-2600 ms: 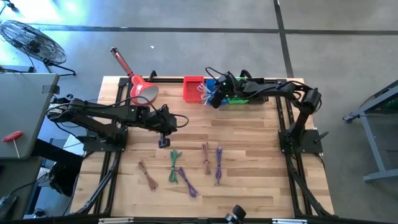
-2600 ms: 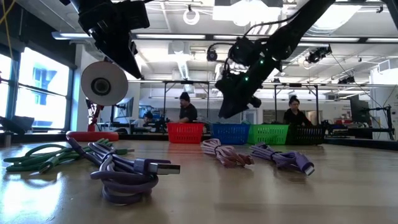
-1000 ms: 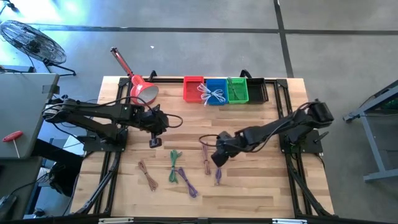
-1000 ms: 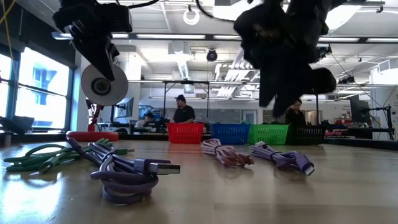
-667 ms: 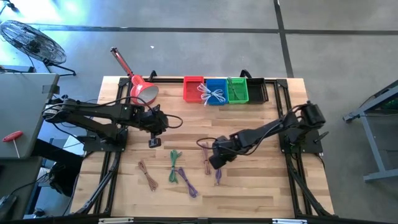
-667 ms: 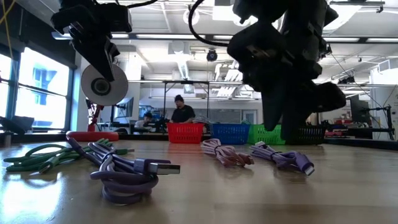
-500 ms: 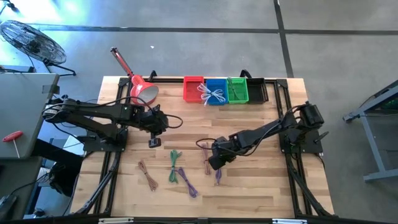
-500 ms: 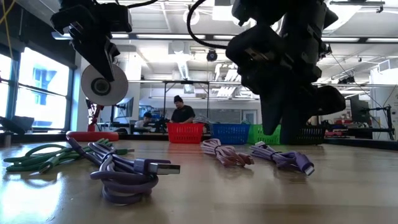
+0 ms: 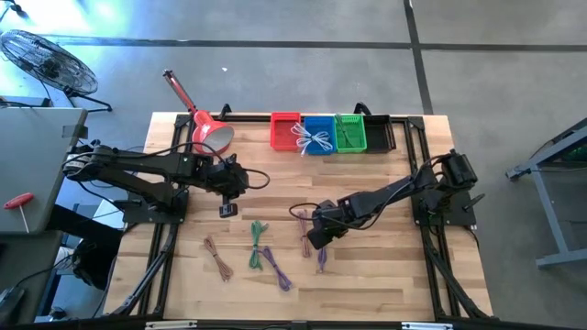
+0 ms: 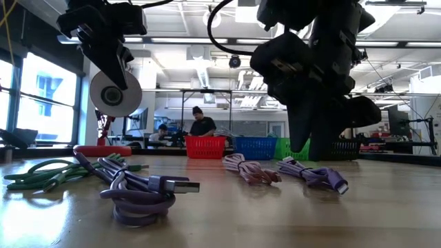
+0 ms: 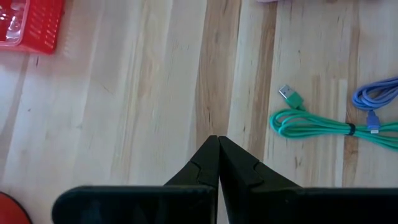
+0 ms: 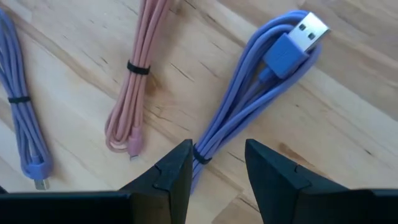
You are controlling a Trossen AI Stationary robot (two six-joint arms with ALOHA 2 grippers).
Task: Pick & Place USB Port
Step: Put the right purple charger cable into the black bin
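My right gripper point(image 9: 316, 240) hangs open just above the table, pointing steeply down. Its two fingers stand on either side of a bundled purple USB cable point(image 12: 255, 87), near the cable's black tie point(image 12: 200, 157). The cable lies flat on the wood, its USB plug point(image 12: 309, 26) at the end away from the fingers. In the low view the dark gripper point(image 10: 306, 155) ends slightly above this cable point(image 10: 317, 176). My left gripper point(image 9: 229, 209) is shut point(image 11: 217, 149) and hangs over bare wood at centre left.
A pink cable point(image 12: 134, 93) and another purple cable point(image 12: 22, 124) lie beside the first. Green point(image 9: 256, 243) and brown point(image 9: 218, 257) cables lie further left. Red point(image 9: 285, 131), blue point(image 9: 317, 133) and green point(image 9: 350, 133) bins stand at the far edge, and a red lamp point(image 9: 209, 133) at far left.
My right gripper has come down toward the purple cable and moved a long way from the bins toward the table's near side, with a small roll of the wrist. It then moved only slowly for the last half second, its fingers keeping the same gap. The cables have not moved.
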